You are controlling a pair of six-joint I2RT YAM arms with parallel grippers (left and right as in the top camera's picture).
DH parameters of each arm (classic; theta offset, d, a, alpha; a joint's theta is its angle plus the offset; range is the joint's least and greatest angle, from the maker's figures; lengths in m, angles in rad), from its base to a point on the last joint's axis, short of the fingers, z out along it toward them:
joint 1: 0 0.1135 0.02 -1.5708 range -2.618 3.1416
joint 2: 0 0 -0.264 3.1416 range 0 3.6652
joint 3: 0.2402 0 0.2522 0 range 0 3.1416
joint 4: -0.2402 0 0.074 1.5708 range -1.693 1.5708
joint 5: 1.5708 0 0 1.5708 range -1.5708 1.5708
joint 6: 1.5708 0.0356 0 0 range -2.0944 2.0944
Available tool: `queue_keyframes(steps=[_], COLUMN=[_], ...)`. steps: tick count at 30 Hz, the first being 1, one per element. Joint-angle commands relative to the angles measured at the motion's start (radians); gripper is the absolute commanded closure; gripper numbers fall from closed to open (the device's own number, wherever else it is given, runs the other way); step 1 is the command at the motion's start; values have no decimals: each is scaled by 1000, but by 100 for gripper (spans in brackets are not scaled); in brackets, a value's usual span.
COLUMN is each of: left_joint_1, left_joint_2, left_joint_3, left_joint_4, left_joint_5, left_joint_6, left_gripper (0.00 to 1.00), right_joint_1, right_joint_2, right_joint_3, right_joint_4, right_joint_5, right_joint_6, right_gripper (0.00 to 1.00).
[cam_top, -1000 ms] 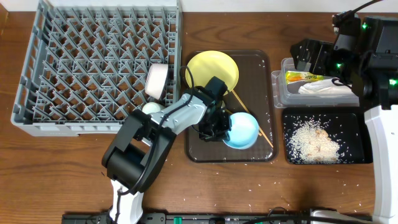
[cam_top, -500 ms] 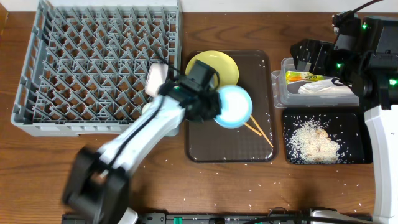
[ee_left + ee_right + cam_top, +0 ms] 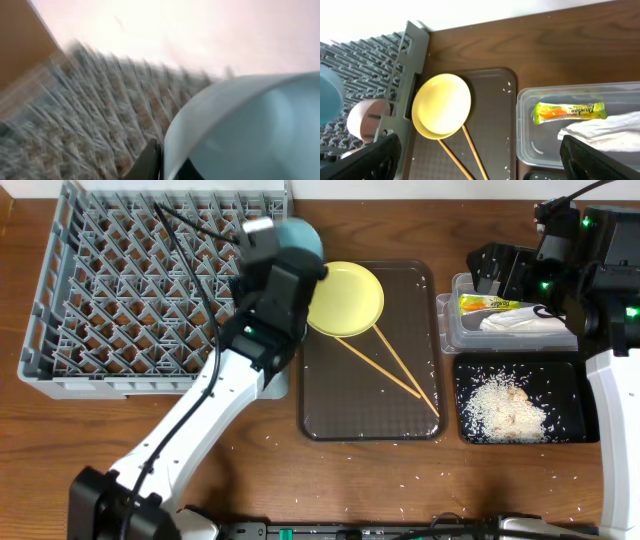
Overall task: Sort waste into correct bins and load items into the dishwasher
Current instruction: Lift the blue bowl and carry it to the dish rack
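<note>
My left gripper (image 3: 298, 262) is shut on the rim of the light-blue bowl (image 3: 300, 238) and holds it tilted over the far right edge of the grey dishwasher rack (image 3: 140, 290). The left wrist view is blurred; it shows the bowl (image 3: 250, 125) clamped by a dark finger (image 3: 147, 162) above the rack pegs (image 3: 90, 110). The yellow plate (image 3: 345, 298) lies on the brown tray (image 3: 400, 415). A white cup (image 3: 366, 120) sits in the rack. My right gripper (image 3: 497, 272) hangs open over the clear bin (image 3: 452, 330), which holds the sachet (image 3: 485, 303) and the napkin (image 3: 520, 322).
Two wooden chopsticks (image 3: 400, 370) lie side by side on the tray below the plate. The black bin (image 3: 470, 430) holds a heap of rice (image 3: 505, 408). Loose rice grains are scattered on the brown tray.
My left arm has lifted the light-blue bowl off the tray and swung it up and left to the rack's far right edge. The right arm has not moved.
</note>
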Motion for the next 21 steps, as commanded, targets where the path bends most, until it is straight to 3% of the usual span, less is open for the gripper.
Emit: queue_keyframes(steps=[1,12,15,21], left_joint_1=[56,130,136,166], left_joint_2=[53,383,456,520], left_joint_3=[7,7,7,7], left_joint_4=[148,840,923,945], left_joint_5=[-183,-182,-183,-183], left_joint_6=[278,852,914,912], left_gripper=[93,92,93,93], right_joint_1=[4,4,4,4], right_joint_2=[2,2,2,2], right_joint_3=[3,3,3,3], right_joint_4=[-1,-1,-1,-1], right_joint_5=[2,2,2,2], right_joint_6=[-3,-3,-3,-3], right_gripper=[1,1,1,1])
